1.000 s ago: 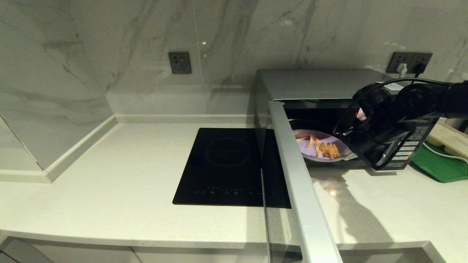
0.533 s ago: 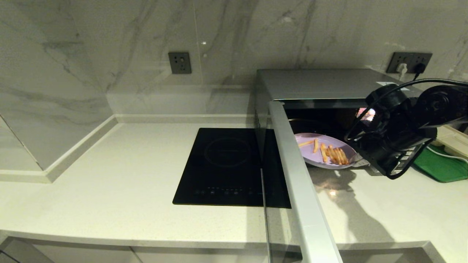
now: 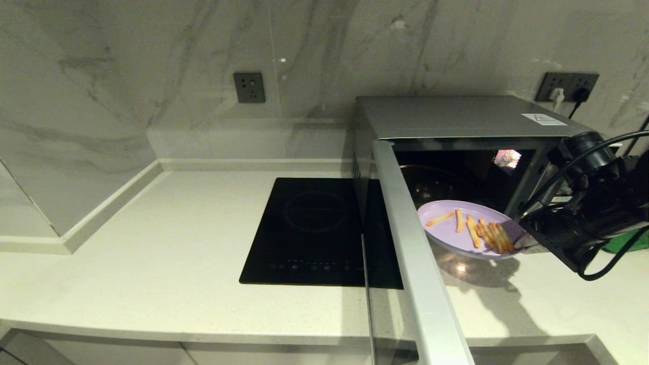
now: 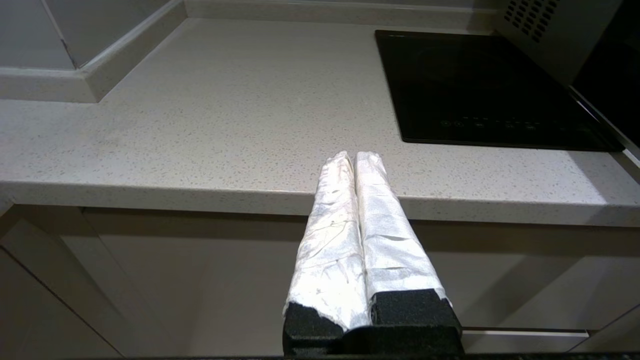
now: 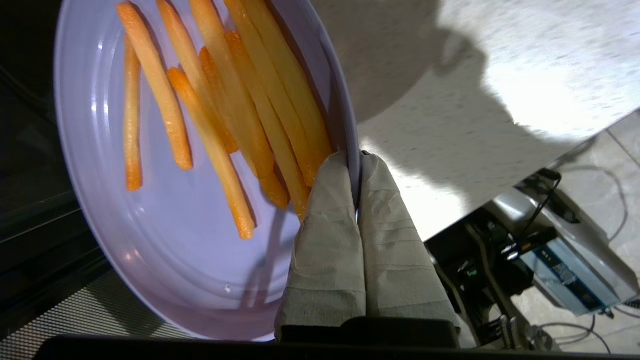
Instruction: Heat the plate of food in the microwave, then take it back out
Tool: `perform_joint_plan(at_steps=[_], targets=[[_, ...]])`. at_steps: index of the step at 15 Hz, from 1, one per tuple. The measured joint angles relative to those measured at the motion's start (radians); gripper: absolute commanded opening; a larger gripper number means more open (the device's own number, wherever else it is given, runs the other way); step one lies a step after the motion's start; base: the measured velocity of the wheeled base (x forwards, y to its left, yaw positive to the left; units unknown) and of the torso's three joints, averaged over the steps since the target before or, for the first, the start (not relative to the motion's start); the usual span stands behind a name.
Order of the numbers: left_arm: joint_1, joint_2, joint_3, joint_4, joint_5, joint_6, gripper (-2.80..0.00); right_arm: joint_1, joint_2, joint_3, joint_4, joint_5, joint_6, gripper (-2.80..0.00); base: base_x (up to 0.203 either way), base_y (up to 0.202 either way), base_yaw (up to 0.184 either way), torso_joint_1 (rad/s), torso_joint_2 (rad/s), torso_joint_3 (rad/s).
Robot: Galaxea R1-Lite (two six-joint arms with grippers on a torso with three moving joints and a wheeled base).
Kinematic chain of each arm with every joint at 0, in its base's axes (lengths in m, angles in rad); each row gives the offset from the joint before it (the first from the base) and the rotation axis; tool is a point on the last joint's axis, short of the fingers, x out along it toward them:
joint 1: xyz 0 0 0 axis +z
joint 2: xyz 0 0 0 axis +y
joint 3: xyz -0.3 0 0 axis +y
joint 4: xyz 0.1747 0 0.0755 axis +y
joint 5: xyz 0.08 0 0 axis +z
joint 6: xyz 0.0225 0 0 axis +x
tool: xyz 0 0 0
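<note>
The pale lilac plate of food [image 3: 464, 230] with orange fries hangs tilted above the counter, just outside the front of the silver microwave [image 3: 451, 117]. My right gripper [image 3: 522, 245] is shut on the plate's right rim. In the right wrist view the taped fingers [image 5: 330, 220] pinch the rim of the plate of food [image 5: 150, 215] between them, at the gripper [image 5: 356, 157]. The microwave door [image 3: 416, 253] stands wide open toward me, and the dark cavity [image 3: 466, 172] is empty. My left gripper [image 4: 355, 157] hangs shut and empty above the height of the counter's front edge, out of the head view.
A flat black induction hob [image 3: 317, 230] lies left of the microwave. A green tray [image 3: 623, 241] peeks out behind my right arm at the far right. Wall sockets [image 3: 567, 86] with plugged cables sit behind the microwave. The open door splits the counter front.
My right gripper has drawn the plate out of the microwave cavity, toward me and to the right. The plate now hangs over the counter. The left arm has not moved.
</note>
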Motion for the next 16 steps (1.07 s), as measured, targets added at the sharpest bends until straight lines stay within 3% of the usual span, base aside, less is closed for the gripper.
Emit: perform_joint_plan(at_steps=[4,9,12,16], targets=[[0.0,0.0,0.0,0.0,0.0,0.0,-2.8,-0.048,-0.107,0.149,-0.119,0.01,-0.071,-2.8,0.0,0.0,0.0,0.0,0.0,0.0],[0.0,0.0,0.0,0.0,0.0,0.0,-2.8,-0.135,-0.216,0.361,-0.317,0.108,-0.162,-2.8,0.0,0.0,0.0,0.0,0.0,0.0],[0.0,0.0,0.0,0.0,0.0,0.0,-2.8,-0.263,-0.235,0.422,-0.354,0.158,-0.228,-2.8,0.0,0.0,0.0,0.0,0.0,0.0],[0.0,0.0,0.0,0.0,0.0,0.0,-2.8,-0.498,-0.232,0.456,-0.371,0.251,-0.348,-2.8,0.0,0.0,0.0,0.0,0.0,0.0]])
